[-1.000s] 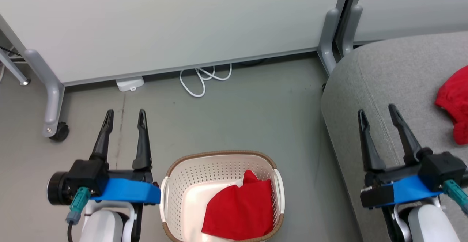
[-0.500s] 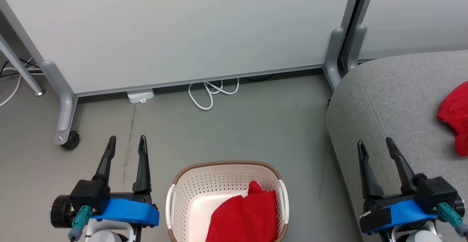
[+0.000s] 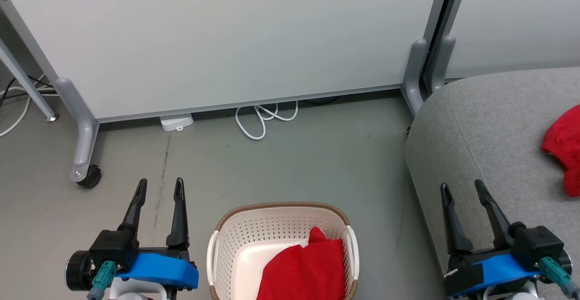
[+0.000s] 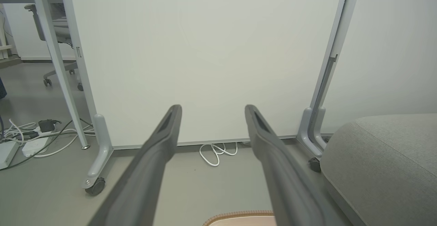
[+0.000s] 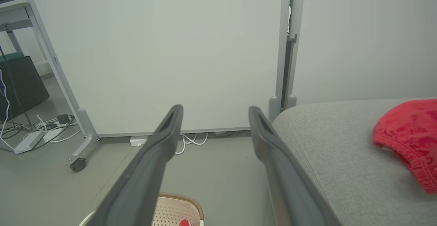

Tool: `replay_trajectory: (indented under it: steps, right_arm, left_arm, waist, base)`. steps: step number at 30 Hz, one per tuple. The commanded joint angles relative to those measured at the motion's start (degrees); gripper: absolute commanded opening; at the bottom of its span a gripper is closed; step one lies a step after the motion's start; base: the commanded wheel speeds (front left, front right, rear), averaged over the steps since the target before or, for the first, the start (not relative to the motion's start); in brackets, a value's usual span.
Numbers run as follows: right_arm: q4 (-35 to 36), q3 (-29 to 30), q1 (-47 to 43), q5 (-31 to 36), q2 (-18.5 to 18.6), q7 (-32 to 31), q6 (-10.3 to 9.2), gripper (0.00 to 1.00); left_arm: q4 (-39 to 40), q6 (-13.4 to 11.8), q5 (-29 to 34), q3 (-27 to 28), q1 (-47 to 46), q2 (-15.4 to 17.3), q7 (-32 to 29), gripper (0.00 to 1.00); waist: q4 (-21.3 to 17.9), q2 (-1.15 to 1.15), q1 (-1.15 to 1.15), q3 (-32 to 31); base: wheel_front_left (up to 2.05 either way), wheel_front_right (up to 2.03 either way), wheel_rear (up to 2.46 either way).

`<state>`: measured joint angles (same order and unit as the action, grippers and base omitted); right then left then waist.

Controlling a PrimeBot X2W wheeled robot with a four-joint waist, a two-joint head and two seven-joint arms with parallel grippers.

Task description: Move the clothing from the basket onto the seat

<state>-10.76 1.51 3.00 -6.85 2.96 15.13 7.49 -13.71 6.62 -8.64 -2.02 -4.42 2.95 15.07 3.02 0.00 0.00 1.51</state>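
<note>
Since the whole head view has slid downward from a second ago, fixed things and arms alike, the change reads as the camera lifting its gaze, not as anything being carried. The seat, the grey sofa at the right, now shows more of its rounded corner. One red piece of clothing lies on it at the far right edge of the picture, on the same patch of cushion as before. The white partition takes up more of the upper picture. Its castor and the coiled white cable on the floor sit lower in frame than earlier. The basket stands on the floor between the two arms, cut off by the bottom edge more than it was. A red garment lies inside it against the right wall, untouched. The left gripper hangs over the floor just left of the basket, fingers spread wide with nothing between them. The right gripper is at the seat's left edge, likewise spread and empty. By my judgement one piece is across and one is left, and neither arm has begun reaching for it; the robot seems to be resettling its posture ahead of the next pick.
</note>
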Motion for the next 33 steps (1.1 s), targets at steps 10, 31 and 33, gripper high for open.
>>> replay_trajectory:
  steps: [10, 31, 33]
  right_arm:
    - [-0.1, -0.4, -0.8, -0.9, -0.1, 0.0, 0.01, 1.0]
    - [2.5, -1.5, 8.1, 1.3, -0.1, 0.0, 0.01, 1.0]
    - [3.0, -1.8, 9.8, 1.8, -0.1, 0.0, 0.01, 1.0]
  left_arm:
    - [-0.2, 0.2, -0.3, 0.0, 0.3, -0.1, 0.2, 1.0]
    - [-10.8, 0.9, 0.7, -12.3, -14.8, 3.0, 0.2, 1.0]
    - [-13.3, 0.9, 0.1, -15.1, -17.3, 4.1, 0.2, 1.0]
  waist:
    - [0.1, 0.0, 0.0, 0.2]
    - [-4.0, 0.0, 0.0, 11.5]
    - [-4.9, 0.0, 0.0, 14.0]
  base:
    - [0.0, 0.0, 0.0]
    - [0.0, 0.0, 0.0]
    - [0.0, 0.0, 0.0]
